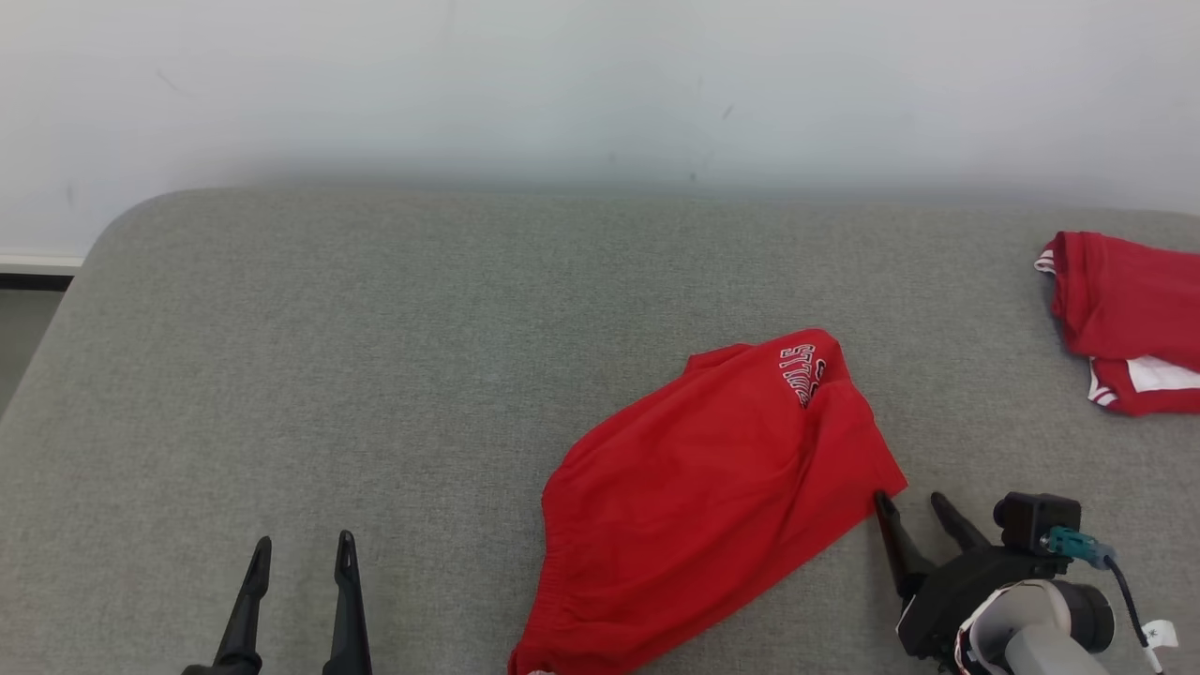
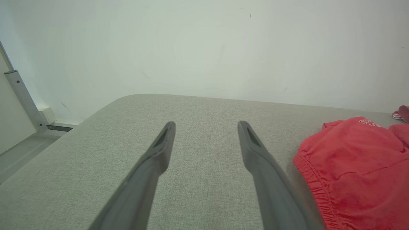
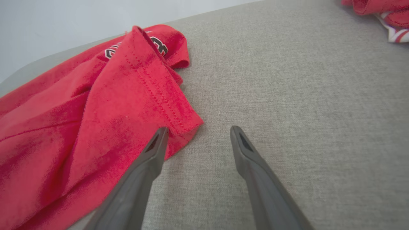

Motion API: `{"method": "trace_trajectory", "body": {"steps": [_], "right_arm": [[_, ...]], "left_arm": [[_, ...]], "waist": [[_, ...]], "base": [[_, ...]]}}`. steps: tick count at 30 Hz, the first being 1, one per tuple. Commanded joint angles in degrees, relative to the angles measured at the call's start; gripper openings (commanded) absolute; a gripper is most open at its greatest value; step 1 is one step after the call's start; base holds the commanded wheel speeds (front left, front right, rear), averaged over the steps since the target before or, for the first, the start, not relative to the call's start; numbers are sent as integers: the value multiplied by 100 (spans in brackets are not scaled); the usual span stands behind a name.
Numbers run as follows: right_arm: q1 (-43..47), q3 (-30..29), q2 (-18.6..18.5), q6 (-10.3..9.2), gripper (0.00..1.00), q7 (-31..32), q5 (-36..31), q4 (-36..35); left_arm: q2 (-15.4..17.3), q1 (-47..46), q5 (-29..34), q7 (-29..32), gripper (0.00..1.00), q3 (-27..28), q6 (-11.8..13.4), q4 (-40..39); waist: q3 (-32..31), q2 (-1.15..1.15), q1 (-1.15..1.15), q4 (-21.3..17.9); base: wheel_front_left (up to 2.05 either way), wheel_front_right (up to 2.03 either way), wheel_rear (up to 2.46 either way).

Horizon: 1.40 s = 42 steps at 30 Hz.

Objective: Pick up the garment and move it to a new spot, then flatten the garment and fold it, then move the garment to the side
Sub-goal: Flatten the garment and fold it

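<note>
Two grippers hung spread and empty by the table's (image 1: 375, 356) front edge, the left gripper (image 1: 305, 540) apart from the red garment (image 1: 712, 478), the right gripper (image 1: 909, 499) just beside its corner. It lay rumpled, front right.

Light: bright, even, diffuse | Shadows: faint, soft | Blur: left hand (image 2: 206, 124) soft near lens | Edges: slight wide-angle bend
</note>
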Motion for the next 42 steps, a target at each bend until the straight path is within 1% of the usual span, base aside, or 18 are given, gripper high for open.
{"method": "trace_trajectory", "body": {"steps": [1, 5, 6, 7, 8, 9, 16, 19, 23, 24, 25, 26, 27, 32, 38, 39, 40, 42], "right_arm": [[45, -7, 52, -13, 100, 33, -34, 88], [-47, -86, 265, -13, 100, 41, 107, 363], [-80, -74, 287, -13, 70, 38, 100, 440], [-116, -58, 325, -13, 30, 20, 102, 510], [-146, -37, 392, -12, 1, 5, 146, 561], [-175, -23, 444, -13, 0, -6, 180, 629], [-183, 140, 442, -13, 0, -292, 316, 934], [-100, 219, 325, -13, 0, -379, 267, 914], [-63, 298, 247, -13, 0, -439, 459, 693], [-74, 306, 201, -13, 29, -443, 478, 680], [-89, 314, 183, -13, 37, -434, 499, 688], [-134, 337, 169, -12, 79, -417, 472, 705], [-197, 361, 172, -12, 100, -386, 445, 730], [-560, 477, 193, -13, 100, -241, 387, 990], [-859, 579, 202, -13, 100, -90, 274, 1570], [-867, 601, 241, -13, 30, -107, 265, 1632], [-877, 610, 280, -13, 0, -148, 298, 1652], [-852, 664, 297, -13, 0, -215, 329, 1672]], "left_arm": [[-6, -59, 70, -17, 100, -6, -11, 23], [-7, -38, 102, -17, 100, 5, -42, 71], [-7, -29, 96, -17, 100, 7, -54, 87], [-7, -22, 105, -17, 100, 8, -60, 100], [-8, -20, 109, -17, 100, 8, -68, 106], [-8, -16, 114, -17, 100, 8, -75, 114], [-6, 94, 140, -17, 100, -47, -55, 151], [-8, 138, 135, -17, 100, -50, -52, 139], [-6, 230, 90, -17, 100, 64, -38, 107], [-8, 234, 91, -16, 100, 61, -56, 111], [-8, 223, 96, -17, 100, 52, -77, 114], [-7, 195, 93, -17, 100, 38, -90, 109], [-6, 166, 87, -17, 100, 17, -86, 107], [-6, 48, 85, -17, 100, -120, -98, 96], [-7, -74, 118, -17, 100, -150, -136, 162], [-5, -75, 118, -17, 100, -141, -131, 166], [-7, -72, 116, -17, 100, -133, -130, 163], [-6, -64, 107, -17, 100, -101, -121, 154]], "waist": [[-7, 0, 0, 53], [-68, 0, 0, 96], [-84, 0, 0, 108], [-96, 0, 0, 113], [-104, 0, 0, 115], [-116, 0, 0, 117], [-318, 0, 0, 83], [-371, 0, 0, 41], [-399, 0, 0, -145], [-398, 0, 0, -158], [-388, 0, 0, -163], [-375, 0, 0, -157], [-359, 0, 0, -142], [-238, 0, 0, 15], [-132, 0, 0, 207], [-130, 0, 0, 219], [-123, 0, 0, 226], [-128, 0, 0, 214]], "base": [[0, 0, 0], [0, 0, 0], [0, 0, 0], [0, 0, 0], [0, 0, 0], [0, 0, 0], [0, 0, 0], [0, 0, 0], [0, 0, 0], [0, 0, 0], [0, 0, 0], [0, 0, 0], [0, 0, 0], [0, 0, 0], [0, 0, 0], [0, 0, 0], [0, 0, 0], [0, 0, 0]]}}
